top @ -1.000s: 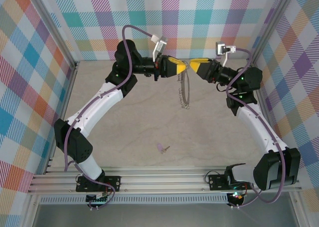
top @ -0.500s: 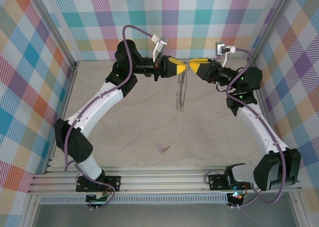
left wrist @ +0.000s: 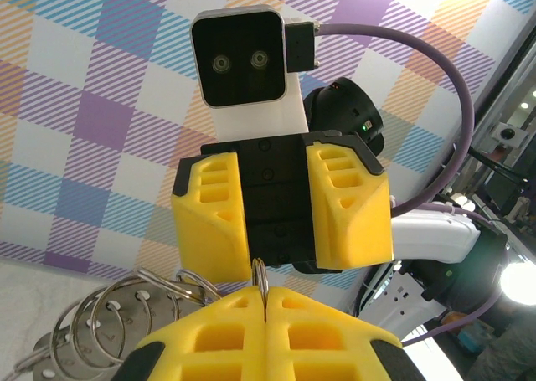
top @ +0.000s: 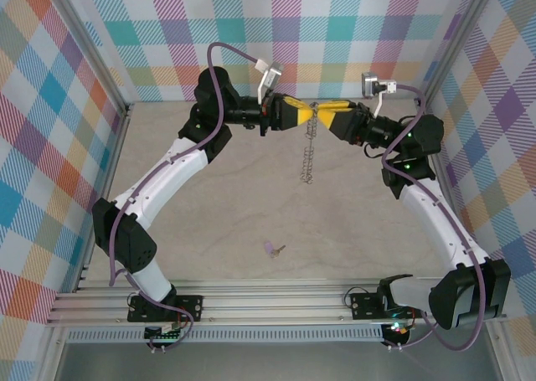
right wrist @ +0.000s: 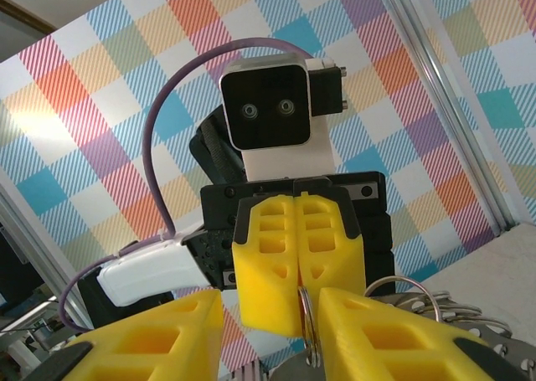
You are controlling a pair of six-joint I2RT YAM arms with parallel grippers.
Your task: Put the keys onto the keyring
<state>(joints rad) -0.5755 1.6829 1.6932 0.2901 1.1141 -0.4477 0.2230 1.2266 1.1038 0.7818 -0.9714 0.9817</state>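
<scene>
The keyring (top: 308,159) hangs edge-on above the far table, its rim fringed with tiny silvery pieces. My left gripper (top: 306,113) is shut on its top edge; in the left wrist view the thin rim (left wrist: 260,272) sticks up from the pinched yellow fingers (left wrist: 209,331). My right gripper (top: 322,111) faces it tip to tip and stands open, one finger on each side of the rim (right wrist: 307,318), which lies close to the right finger (right wrist: 394,331). The key (top: 272,249), with its lilac head, lies on the table near the front, far from both grippers.
Small silvery rings (left wrist: 117,314) dangle from the hoop beside my left fingers. Checked walls stand close behind the grippers, with metal frame posts (top: 444,54) at the corners. The rail (top: 276,301) with the arm bases runs along the near edge.
The hanging keyring has turned from a narrow oval to nearly edge-on. My right gripper has edged up and closer to the left one. The key has not moved.
</scene>
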